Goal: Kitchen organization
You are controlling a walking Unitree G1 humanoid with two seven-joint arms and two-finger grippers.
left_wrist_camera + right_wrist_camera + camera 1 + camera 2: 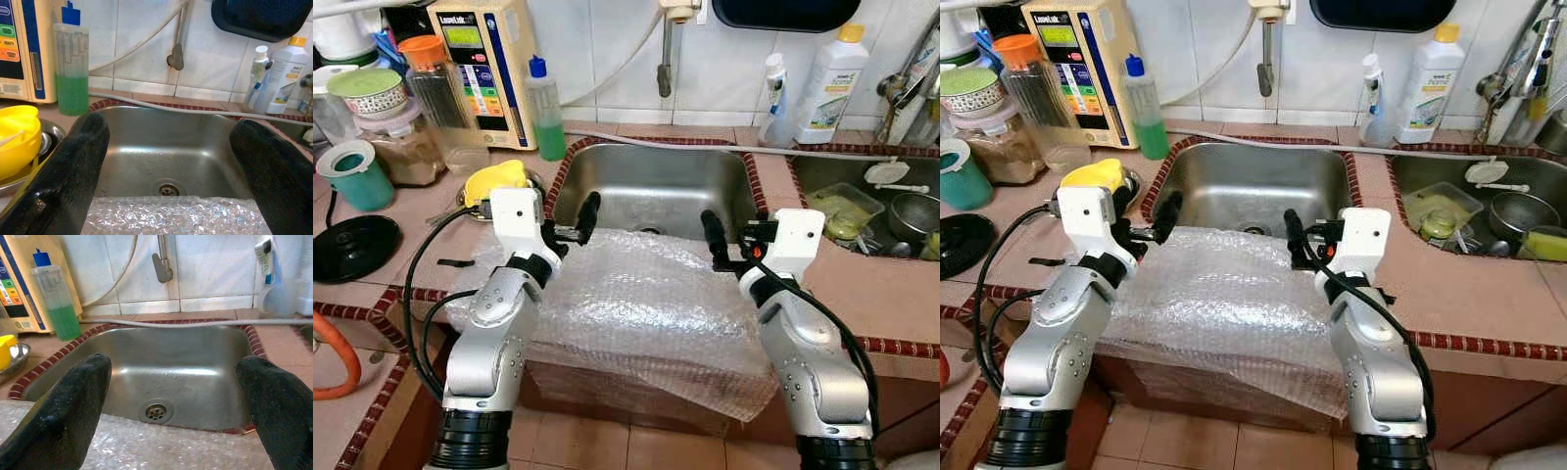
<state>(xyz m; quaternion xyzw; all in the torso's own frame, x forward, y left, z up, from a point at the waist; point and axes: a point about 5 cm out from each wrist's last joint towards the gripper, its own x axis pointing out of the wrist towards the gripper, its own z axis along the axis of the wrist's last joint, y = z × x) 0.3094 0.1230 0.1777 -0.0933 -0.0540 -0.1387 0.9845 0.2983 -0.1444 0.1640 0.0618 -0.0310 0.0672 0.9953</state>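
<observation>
A sheet of clear bubble wrap lies across the tiled counter's front edge and hangs down over it, just in front of the steel sink. My left gripper hovers over the sheet's left rear corner, open, with nothing between its fingers. My right gripper hovers over the right rear part of the sheet, also open and holding nothing. Both point toward the sink basin; in the left wrist view the drain sits between the black fingers, with the wrap's edge below.
A yellow object in a metal bowl sits left of the sink, beside a green-liquid bottle, a beige appliance, jars, a teal cup and a black lid. A second sink with dishes lies to the right, cleaner bottles behind.
</observation>
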